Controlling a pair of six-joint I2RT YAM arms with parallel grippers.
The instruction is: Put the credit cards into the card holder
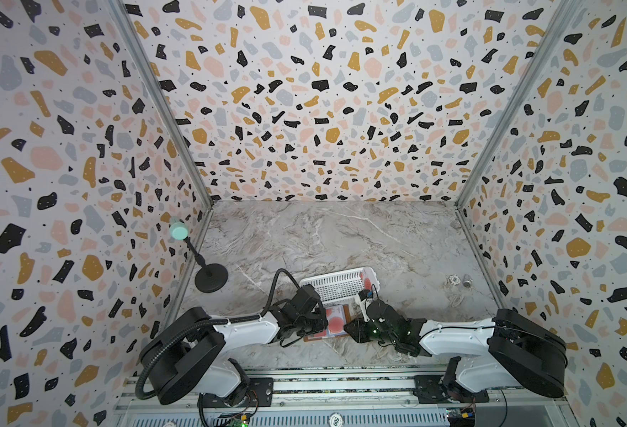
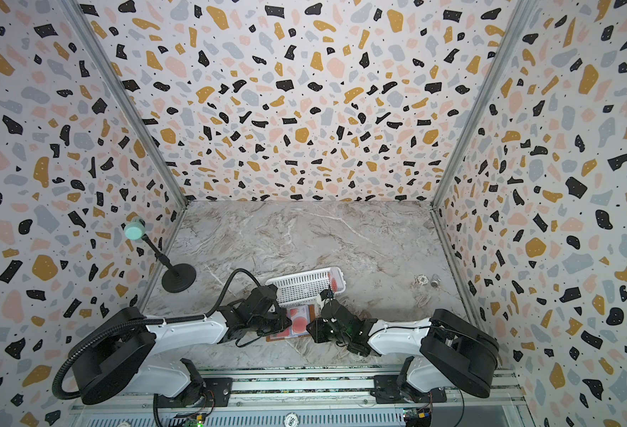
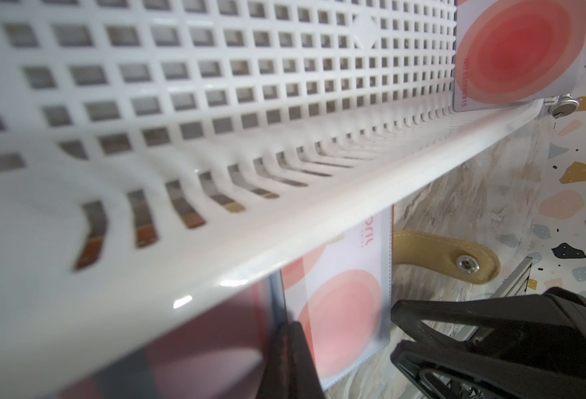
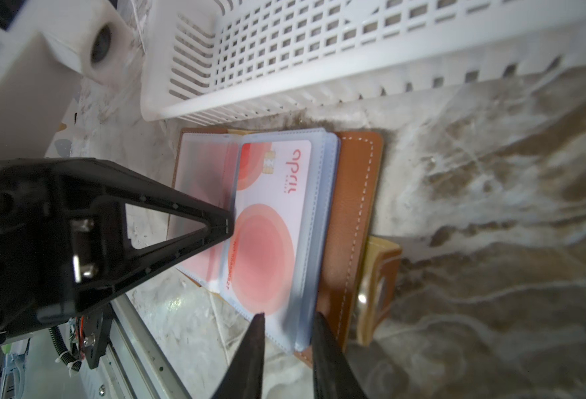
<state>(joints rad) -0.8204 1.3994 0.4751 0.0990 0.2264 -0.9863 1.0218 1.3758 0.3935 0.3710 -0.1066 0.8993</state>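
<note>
Bimanual card-loading scene. A stand (image 1: 211,277) with a mint head is seen at the left wall. The left gripper (image 4: 228,224) is held with its jaws together, and its tip is pressed onto a clear sleeve (image 4: 198,145) beside the fold of the card holder (image 4: 353,214); by this the booklet is judged to be held open and pinned to the table (image 1: 341,236), so that it is not dragged while cards are slid in. The card holder is laid open and flat, just beside the white basket (image 1: 326,285) on its near side, with its snap tab (image 3: 457,259) folded out onto the table. A first card (image 4: 212,193) is seen dimly through the pinned sleeve; a second card (image 4: 267,224) is seated in the top sleeve of the neighbouring stack. A third card (image 1: 368,283) is found inside the basket, at its right end in both top views, so the task is judged unfinished. The right gripper (image 4: 289,314) is held with its jaws slightly apart at the open edge of the sleeves, nothing being clamped; whether the plastic is touched cannot be told. Two small metal pieces (image 1: 466,283) are seen near the right wall
</note>
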